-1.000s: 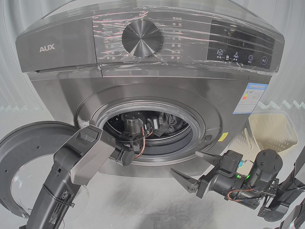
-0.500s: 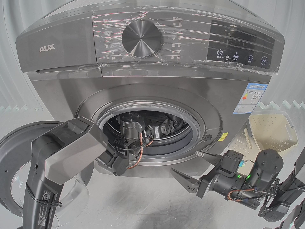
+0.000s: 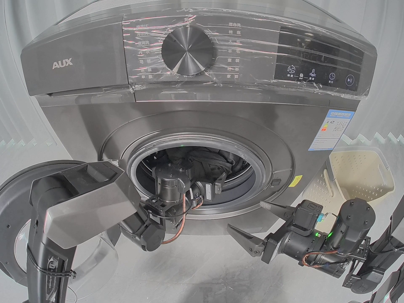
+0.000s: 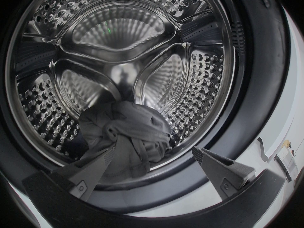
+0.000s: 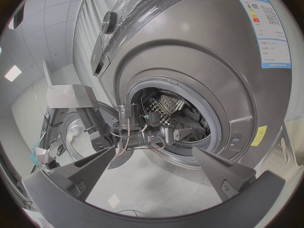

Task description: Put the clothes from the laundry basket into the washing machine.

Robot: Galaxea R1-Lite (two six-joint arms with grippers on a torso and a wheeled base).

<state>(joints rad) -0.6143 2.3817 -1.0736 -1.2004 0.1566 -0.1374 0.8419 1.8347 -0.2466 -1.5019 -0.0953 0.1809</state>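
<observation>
Left gripper [image 4: 153, 149] is sitting at the mouth of the washing machine [image 3: 202, 118], fingers spread wide, gripping nothing. Dark grey garment [image 4: 126, 127] is lying bunched on the floor of the drum [image 4: 120, 29], at its near edge, with a fold hanging toward the door gasket [image 4: 253, 79]. Right gripper [image 3: 246, 216] is hovering low on the near right of the opening, fingers also spread, carrying nothing. Laundry basket [image 3: 362, 173] is standing at the far right, just beside the machine.

Risks I'm seeing:
- Cloth is overlapping one ribbed left fingertip [image 4: 103, 162] in the wrist view; can't tell if it's touching. If it's catching, pulling the arm back is going to drag the garment out over the gasket.
- Garment is sitting so near the lip that a fold is likely getting pinched between door [image 3: 17, 207] and gasket at closing. I'm judging it needs a push farther in.
- Copper-braided wrist cable [image 3: 183, 209] is looping loose right at the opening's lower rim — snag candidate.
- Left forearm is sitting close to the open door on the left; a wide swing is risking a knock.
- Both grippers are sitting near each other around the opening — crossing paths is risking a clash.
</observation>
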